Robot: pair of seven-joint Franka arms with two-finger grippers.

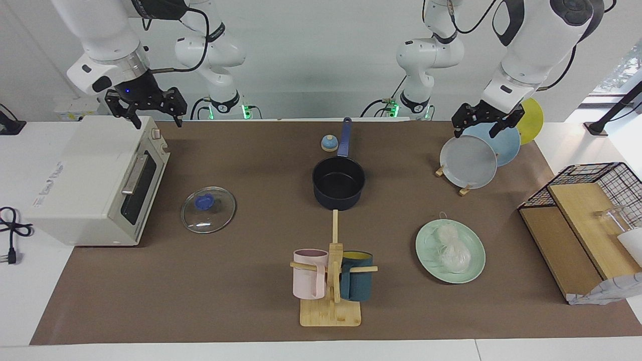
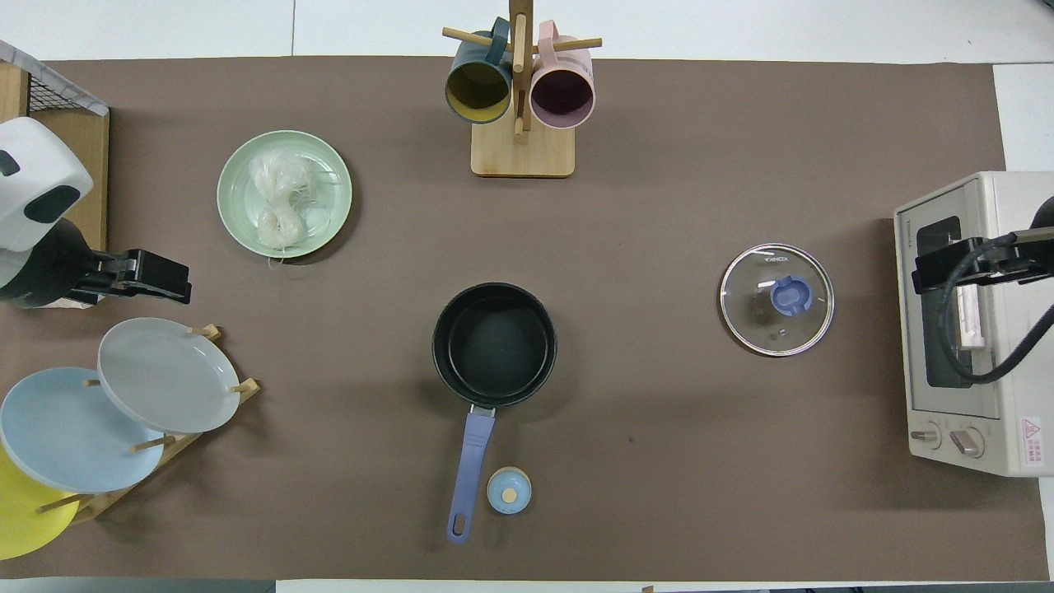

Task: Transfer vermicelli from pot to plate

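Note:
The whitish vermicelli [image 1: 451, 249] [image 2: 278, 198] lies in two clumps on the mint-green plate [image 1: 426, 240] [image 2: 329, 206], toward the left arm's end of the table. The navy pot [image 1: 338, 183] [image 2: 494, 344] stands mid-table with a bare black inside; its blue handle [image 1: 345, 133] [image 2: 469, 469] points toward the robots. My left gripper [image 1: 476, 131] [image 2: 177, 280] hangs open and holds nothing, raised over the plate rack and clear of the mint plate. My right gripper [image 1: 156, 120] [image 2: 922, 268] waits open above the toaster oven.
A rack holds a grey plate [image 1: 468, 161] [image 2: 169, 375], a light blue one and a yellow one. A glass lid [image 1: 208, 209] [image 2: 776, 299] lies beside the toaster oven [image 1: 95, 180] [image 2: 972, 329]. A mug tree [image 1: 333, 271] [image 2: 520, 91], a small blue knob [image 1: 329, 143] and a wire basket [image 1: 592, 210] also stand here.

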